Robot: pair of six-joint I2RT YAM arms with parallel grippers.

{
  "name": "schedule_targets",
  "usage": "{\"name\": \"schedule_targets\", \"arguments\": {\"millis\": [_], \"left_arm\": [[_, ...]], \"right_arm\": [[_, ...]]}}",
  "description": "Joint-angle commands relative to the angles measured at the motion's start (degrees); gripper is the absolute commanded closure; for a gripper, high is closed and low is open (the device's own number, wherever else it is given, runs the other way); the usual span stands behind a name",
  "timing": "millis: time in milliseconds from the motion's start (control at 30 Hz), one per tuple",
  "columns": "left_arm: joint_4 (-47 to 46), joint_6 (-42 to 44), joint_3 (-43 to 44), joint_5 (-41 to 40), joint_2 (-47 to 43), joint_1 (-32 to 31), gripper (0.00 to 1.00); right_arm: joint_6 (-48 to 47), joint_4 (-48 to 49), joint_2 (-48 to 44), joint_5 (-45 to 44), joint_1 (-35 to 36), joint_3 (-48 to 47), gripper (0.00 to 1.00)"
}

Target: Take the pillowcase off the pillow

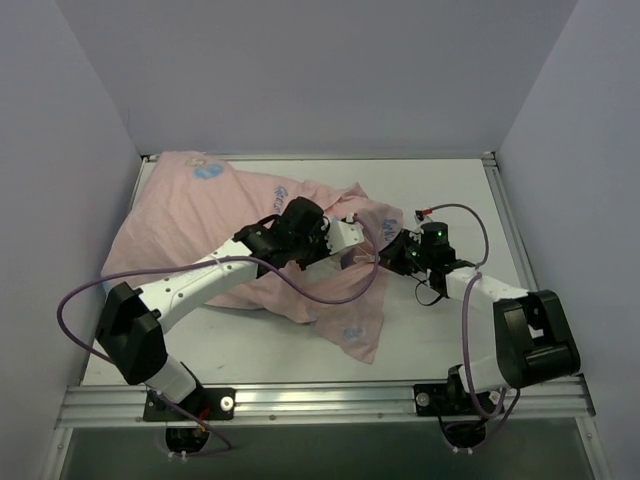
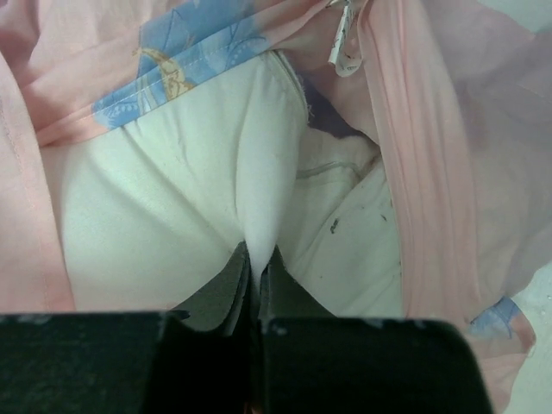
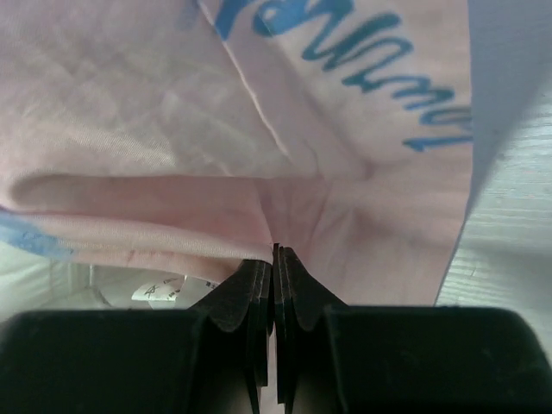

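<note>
The pillowcase (image 1: 190, 225) is lying pink side out across the left and middle of the table (image 1: 450, 190). The white pillow (image 2: 155, 207) is showing through the cover's open mouth. The left gripper (image 2: 255, 259) is sitting right at that opening, its jaws pressed together and pinching a fold of the white pillow. Pink cloth with a blue printed inner side is framing it above and on both sides. The right gripper (image 3: 274, 257) is just beside it on the right, its jaws squeezed onto a gathered pleat of the pillowcase. The left arm is reaching diagonally from the near left over the cover to the centre. The right arm is bending in from the near right, with its wrist pointing left.
</note>
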State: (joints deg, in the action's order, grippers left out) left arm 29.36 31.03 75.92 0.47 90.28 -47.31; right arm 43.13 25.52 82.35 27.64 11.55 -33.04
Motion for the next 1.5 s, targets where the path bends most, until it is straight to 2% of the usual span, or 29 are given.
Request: {"name": "schedule_targets", "arguments": {"millis": [0, 33, 67, 100, 167, 267, 400, 533, 667, 767, 1033, 1267, 1467], "left_arm": [[8.08, -0.7, -0.16, -1.36, -3.27, 1.61, 0.98], [7.9, -1.31, 0.1, -0.83, -3.44, 1.69, 0.98], [7.73, -1.49, 0.37, -0.73, -3.44, 1.52, 0.98], [7.12, -1.93, 0.72, -0.91, -3.36, 1.34, 0.98], [6.67, -2.55, 2.21, -2.49, -2.31, 0.9, 0.98], [5.71, -4.04, 3.44, -3.37, -1.16, 0.9, 0.98], [4.56, -6.33, 4.41, -3.02, -1.51, 1.08, 0.98], [4.3, -7.12, 4.67, -3.63, -1.78, 1.08, 0.98], [3.69, -7.73, 4.5, -4.16, -1.77, 1.08, 0.98], [3.6, -8.09, 4.67, -4.51, -1.6, 1.25, 0.98], [3.51, -8.26, 5.55, -5.3, -0.19, 1.78, 0.98], [3.33, -8.35, 5.12, -5.3, 0.07, 2.05, 0.98], [3.42, -8.44, 5.55, -5.22, 0.25, 2.13, 0.98]], "right_arm": [[-7.44, -5.9, -4.2, -10.24, -1.53, -1.67, 1.0], [-8.76, -7.31, -5.52, -9.37, -1.53, -2.38, 1.0], [-11.55, -8.98, -8.14, -7.53, -1.36, -3.43, 0.92], [-13.23, -12.04, -9.56, -6.64, -0.57, -5.79, 0.78], [-16.84, -15.66, -13.85, -8.54, 1.53, -8.7, 0.41], [-21.77, -20.5, -16.6, -14.09, 7.95, -14.59, 0.31], [-19.41, -15.6, -13.89, -14.37, 9.37, -16.0, 0.36], [-18.18, -14.89, -4.85, -9.99, 10.42, -22.4, 0.38], [-17.65, -12.86, 3.06, -7.78, 15.94, -26.01, 0.36], [-17.03, -10.32, 5.97, -5.94, 17.45, -26.73, 0.34], [-16.77, -10.05, 8.09, -6.54, 18.07, -26.9, 0.35], [-17.03, -9.35, 1.16, -3.82, 18.42, -27.87, 0.33], [-16.33, -8.82, 2.28, -4.17, 18.51, -27.43, 0.32]]}}
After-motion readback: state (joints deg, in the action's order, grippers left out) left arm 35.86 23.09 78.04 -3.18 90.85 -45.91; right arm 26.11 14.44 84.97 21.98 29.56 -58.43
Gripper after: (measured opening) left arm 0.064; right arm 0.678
